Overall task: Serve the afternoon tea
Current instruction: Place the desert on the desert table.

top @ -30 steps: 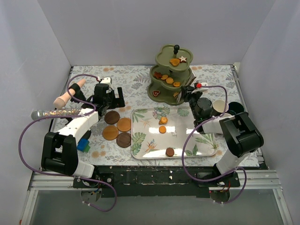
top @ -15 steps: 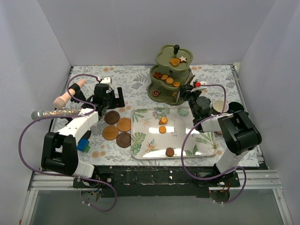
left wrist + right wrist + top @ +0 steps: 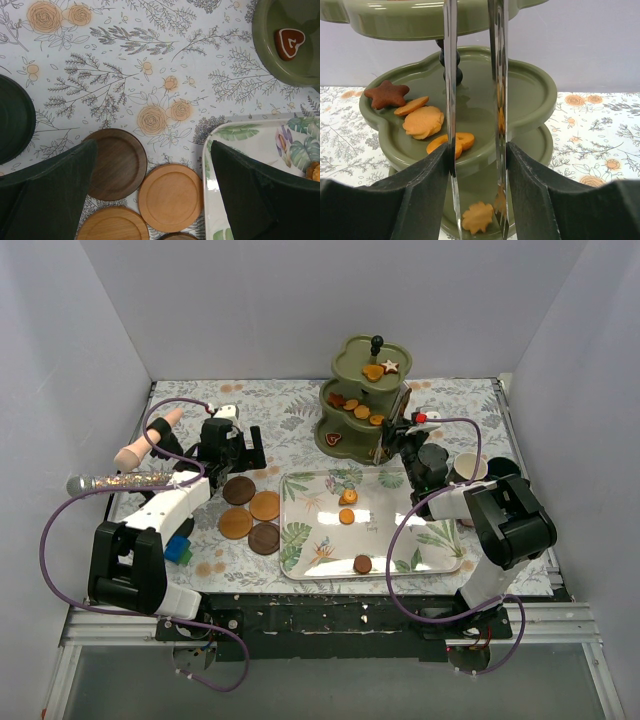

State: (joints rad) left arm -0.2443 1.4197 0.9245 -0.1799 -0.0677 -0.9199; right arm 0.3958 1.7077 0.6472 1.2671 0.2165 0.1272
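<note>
The olive-green three-tier stand (image 3: 362, 400) stands at the back centre with biscuits on every tier. My right gripper (image 3: 401, 436) is beside its right edge, shut on the metal tongs (image 3: 451, 100), whose two arms stand spread apart. Between them a flower-shaped orange biscuit (image 3: 477, 216) lies on the lowest tier. A brown star (image 3: 386, 94) and orange biscuits (image 3: 422, 121) sit on the middle tier. My left gripper (image 3: 232, 445) hangs open over the brown coasters (image 3: 170, 197). A heart biscuit (image 3: 290, 42) lies on the bottom tier.
A leaf-print tray (image 3: 420, 540) in front of the stand carries three biscuits (image 3: 346, 516). A white mug (image 3: 467, 468) stands behind my right arm. The glittery microphone (image 3: 125, 480) lies at the left, and blue and green objects (image 3: 178, 550) sit by my left arm's base.
My right gripper's fingers have spread wider and the tongs' arms have opened with them. The right wrist has edged closer to the stand. The left arm has not moved.
</note>
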